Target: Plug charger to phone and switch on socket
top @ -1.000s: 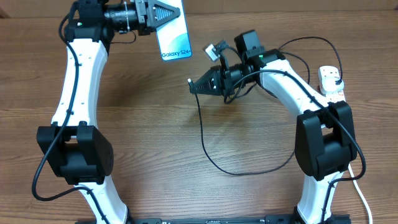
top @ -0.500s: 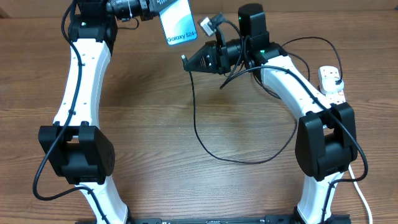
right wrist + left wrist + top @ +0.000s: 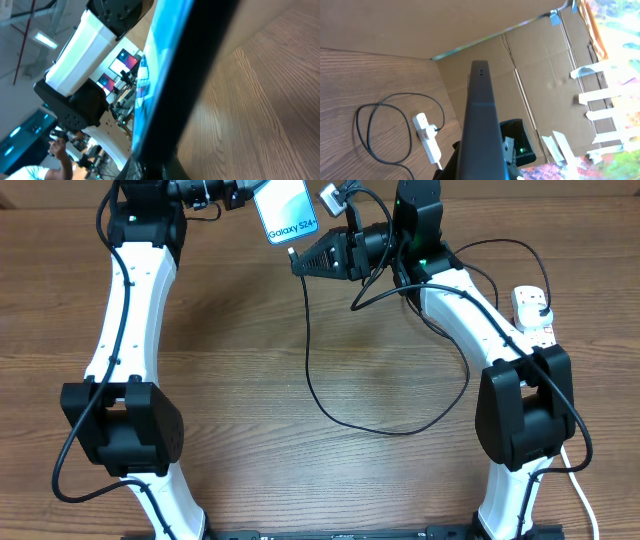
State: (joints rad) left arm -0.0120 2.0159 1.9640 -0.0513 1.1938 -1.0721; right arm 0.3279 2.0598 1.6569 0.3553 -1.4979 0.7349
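Note:
The phone [image 3: 285, 210], its light blue screen reading "Galaxy S24", hangs above the table's far edge with my left gripper [image 3: 248, 194] shut on its upper end. My right gripper [image 3: 298, 262] is shut on the charger [image 3: 309, 350] near its small plug tip. That tip sits right at the phone's lower edge; I cannot tell whether it is in the port. The black cable loops down over the table and back up to the white socket [image 3: 533, 315] at the right. The left wrist view shows the phone [image 3: 480, 120] edge-on and the socket [image 3: 427, 137] beyond it. The right wrist view is crossed by the phone [image 3: 175, 75].
Brown cardboard walls [image 3: 540, 75] close off the far side of the wooden table [image 3: 240, 380]. The socket's white cord [image 3: 580, 480] runs down the right edge past the right arm's base. Slack black cable [image 3: 370, 130] lies looped beside the socket.
My right gripper has carried the charger tip up and to the left, to the phone's lower edge. The left gripper has drawn the phone slightly farther back. The cable loop has followed.

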